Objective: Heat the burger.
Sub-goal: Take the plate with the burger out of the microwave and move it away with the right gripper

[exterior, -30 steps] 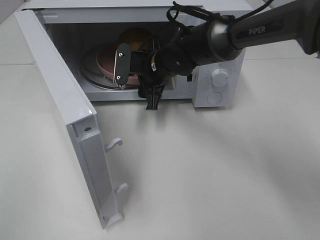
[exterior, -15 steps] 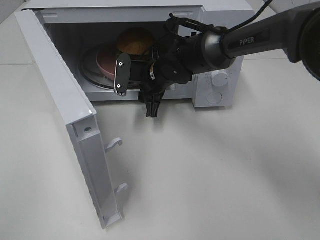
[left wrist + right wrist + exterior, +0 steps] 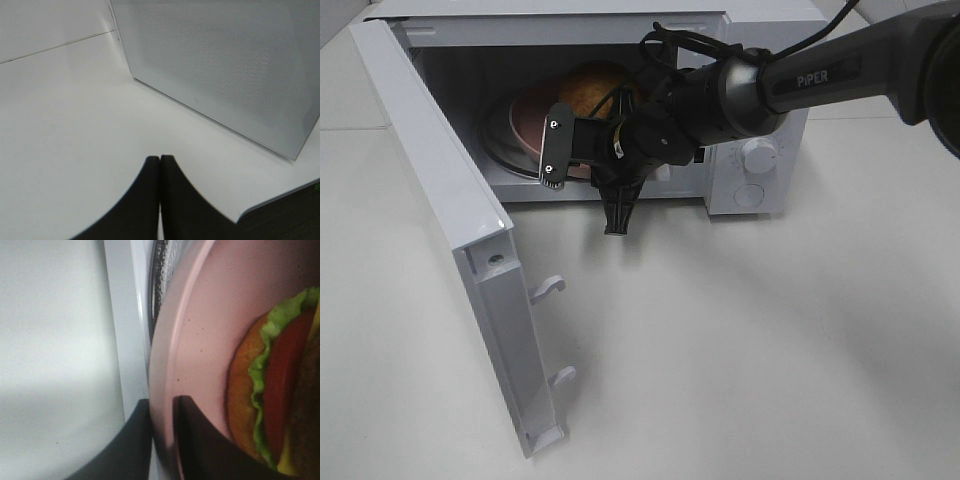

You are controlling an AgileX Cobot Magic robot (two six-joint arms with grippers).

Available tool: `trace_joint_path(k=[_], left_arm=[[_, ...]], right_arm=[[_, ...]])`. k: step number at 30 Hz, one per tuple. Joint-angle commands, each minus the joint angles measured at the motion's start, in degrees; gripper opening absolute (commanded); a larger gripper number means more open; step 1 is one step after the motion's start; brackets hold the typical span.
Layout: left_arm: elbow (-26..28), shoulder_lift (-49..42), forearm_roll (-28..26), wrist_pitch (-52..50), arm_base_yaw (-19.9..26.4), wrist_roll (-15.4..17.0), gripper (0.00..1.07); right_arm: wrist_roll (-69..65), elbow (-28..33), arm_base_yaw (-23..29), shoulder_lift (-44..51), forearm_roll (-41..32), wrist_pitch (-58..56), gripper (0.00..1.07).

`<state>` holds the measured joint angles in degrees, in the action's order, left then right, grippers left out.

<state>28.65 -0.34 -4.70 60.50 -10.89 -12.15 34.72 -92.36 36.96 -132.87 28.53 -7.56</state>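
The burger [image 3: 592, 88] sits on a pink plate [image 3: 200, 340] inside the open microwave [image 3: 760, 40], just beyond the right hand [image 3: 162, 412], whose jaws pinch the plate's near rim. That arm reaches in slanting down; the left hand [image 3: 160, 165] rests closed outside the door [image 3: 450, 220]

The burger [image 3: 592, 88] sits upright on a pink plate [image 3: 532, 118] inside the open microwave [image 3: 760, 25], toward the twelve o'clock side of the cavity. Its browned, domed bun tops layers of green lettuce, red tomato, yellow cheese and dark patty [image 3: 280, 390]. On the plate it lies toward three o'clock, off centre.
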Motion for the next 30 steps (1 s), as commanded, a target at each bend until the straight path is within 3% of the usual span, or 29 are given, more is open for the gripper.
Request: trace_joint_path(k=[1,30], left_arm=[[-0.1,-0.5,-0.2,-0.7,0.3,0.5,0.0],[-0.1,-0.5,-0.2,-0.7,0.3,0.5,0.0]], right_arm=[[-1.7,-0.2,-0.8,0.2,-0.2,0.1,0.0],[8.4,0.7,3.2,7.5,-0.4,-9.1,0.0]])
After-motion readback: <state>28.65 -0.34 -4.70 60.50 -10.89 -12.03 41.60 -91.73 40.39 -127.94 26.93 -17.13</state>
